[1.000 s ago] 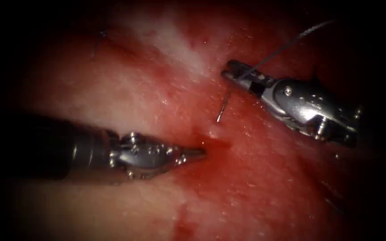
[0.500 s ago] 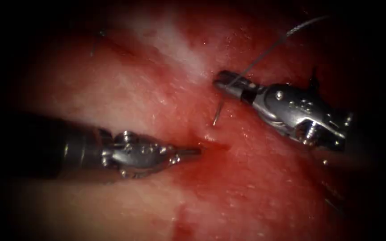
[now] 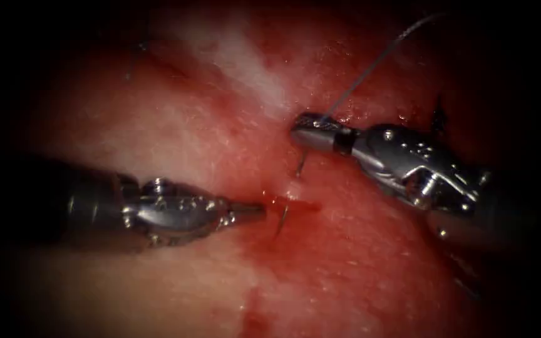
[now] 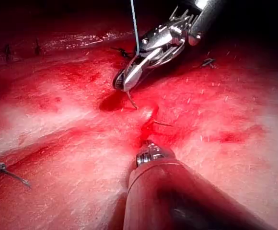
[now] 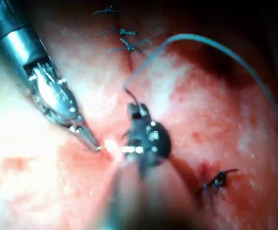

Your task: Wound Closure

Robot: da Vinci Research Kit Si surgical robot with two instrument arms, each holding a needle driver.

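Tissue point(image 3: 176, 125) lies under both my tools. Nearest, my left tool point(image 3: 245, 211) rests with jaws together, holding nothing, tip beside the cut point(image 3: 283, 188). Just beyond, the needle point(image 3: 300, 164) sits in the tissue, its point point(image 3: 281, 222) emerging right of the cut. Farther, my right tool point(image 3: 311, 131) clamps the needle's rear end, thread point(image 3: 370, 69) trailing away.

needle point(image 3: 300, 164) mid-curve buried in tissue point(image 3: 176, 125), thread point(image 3: 370, 66) runs off the endoscope view's dark top edge, left tool point(image 3: 245, 211) shaft lost in shadow
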